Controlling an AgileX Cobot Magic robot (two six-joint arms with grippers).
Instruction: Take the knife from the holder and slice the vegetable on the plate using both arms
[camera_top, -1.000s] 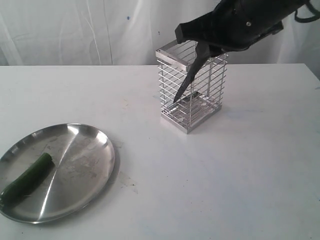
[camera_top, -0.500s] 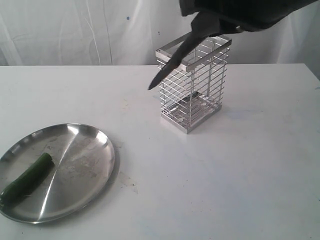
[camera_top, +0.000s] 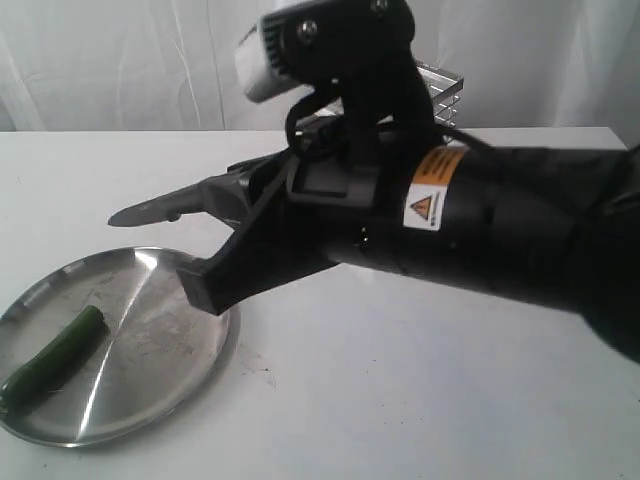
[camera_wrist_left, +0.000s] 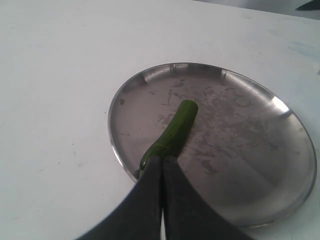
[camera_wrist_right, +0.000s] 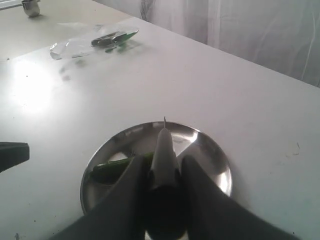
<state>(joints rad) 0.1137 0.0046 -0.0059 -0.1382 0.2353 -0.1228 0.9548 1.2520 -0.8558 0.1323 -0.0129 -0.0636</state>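
Note:
My right gripper (camera_top: 218, 238) is shut on the black handle of the knife (camera_top: 160, 208). The blade points left, with its tip in the air just above the far rim of the steel plate (camera_top: 150, 330). In the right wrist view the knife (camera_wrist_right: 164, 142) sticks out between the fingers toward the plate (camera_wrist_right: 207, 150) and the cucumber (camera_wrist_right: 107, 170). The dark green cucumber (camera_top: 55, 355) lies whole on the plate's left side. My left gripper (camera_wrist_left: 162, 161) is shut and empty, with its tips over the near end of the cucumber (camera_wrist_left: 177, 125) on the plate (camera_wrist_left: 240, 150). The left gripper does not show in the exterior view.
The right arm hides most of the wire holder (camera_top: 447, 82); only its top right corner shows behind the arm. A clear plastic bag with something green in it (camera_wrist_right: 102, 40) lies far off on the table. A dark object (camera_wrist_right: 11, 152) pokes in at the edge of the right wrist view.
The right arm has lifted the knife out of the holder and swung it left and down to the plate. It now fills the middle of the view. The cucumber has not moved.

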